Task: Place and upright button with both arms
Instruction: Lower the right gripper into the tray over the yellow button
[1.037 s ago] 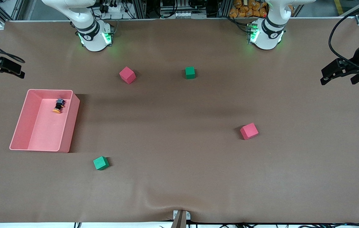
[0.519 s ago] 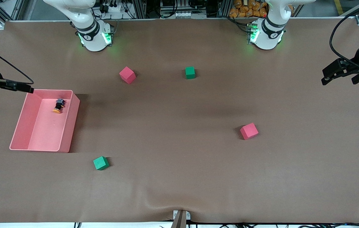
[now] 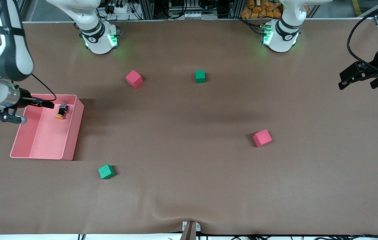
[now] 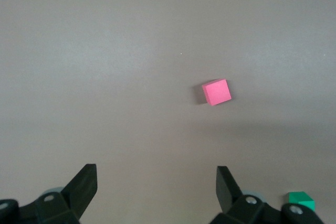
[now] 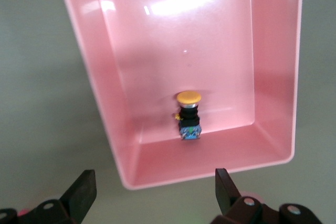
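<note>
Hovering our right claw point(image 3: 44, 103) wide open over the pink tray point(image 3: 70, 146) at the frame's left edge, we see the button point(image 3: 62, 111) lying on its side inside, just lower right of the fingertips, orange cap toward the front camera. Our left claw point(image 3: 353, 76), also spread, waits at the right edge, well apart.

We see the right gripper point(image 3: 47, 104) has swung in from the frame's left edge — seemingly over the pink bin point(image 3: 72, 133) now.
</note>
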Robot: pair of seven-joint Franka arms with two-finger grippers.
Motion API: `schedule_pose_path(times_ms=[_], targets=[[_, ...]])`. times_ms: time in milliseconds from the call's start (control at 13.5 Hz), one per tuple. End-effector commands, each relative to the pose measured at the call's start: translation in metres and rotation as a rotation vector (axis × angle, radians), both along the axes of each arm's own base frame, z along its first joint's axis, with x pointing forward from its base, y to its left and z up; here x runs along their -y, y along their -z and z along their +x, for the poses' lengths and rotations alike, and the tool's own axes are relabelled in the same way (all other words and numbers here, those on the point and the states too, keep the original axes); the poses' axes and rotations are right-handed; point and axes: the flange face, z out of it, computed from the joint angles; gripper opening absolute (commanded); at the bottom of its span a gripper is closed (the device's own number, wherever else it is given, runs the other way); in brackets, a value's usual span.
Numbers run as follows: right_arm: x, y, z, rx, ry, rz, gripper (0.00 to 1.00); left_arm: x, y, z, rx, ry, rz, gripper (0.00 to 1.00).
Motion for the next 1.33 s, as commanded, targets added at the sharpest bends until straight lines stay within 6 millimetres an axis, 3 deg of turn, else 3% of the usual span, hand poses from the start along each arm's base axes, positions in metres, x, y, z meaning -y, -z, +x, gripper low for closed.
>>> schedule_pose_path(times_ms=[0, 148, 370, 667, 963, 1259], targets=[[0.016, 0.031, -0.005, -0.016, -0.004, -0.023, 1.00, -0.001, -0.004, -0.001, 0.004, -0.009, 0.008, 1.00], [0.022, 0.051, -0.011, 0.001, -0.026, -0.018, 1.00, 0.001, -0.004, -0.001, 0.004, -0.006, 0.008, 1.00], [0.044, 0.082, -0.022, 0.018, -0.071, 0.003, 1.00, 0.002, -0.003, -0.001, 0.002, -0.005, 0.008, 1.00], [0.074, 0.109, -0.028, 0.022, -0.135, 0.032, 1.00, 0.003, -0.002, 0.000, 0.002, -0.003, 0.008, 1.00], [0.070, 0.139, -0.027, 0.021, -0.144, 0.039, 1.00, 0.003, -0.002, 0.000, 0.000, 0.005, 0.008, 1.00], [0.063, 0.153, -0.038, 0.045, -0.147, 0.039, 1.00, 0.004, -0.002, 0.000, 0.000, 0.005, 0.008, 1.00]])
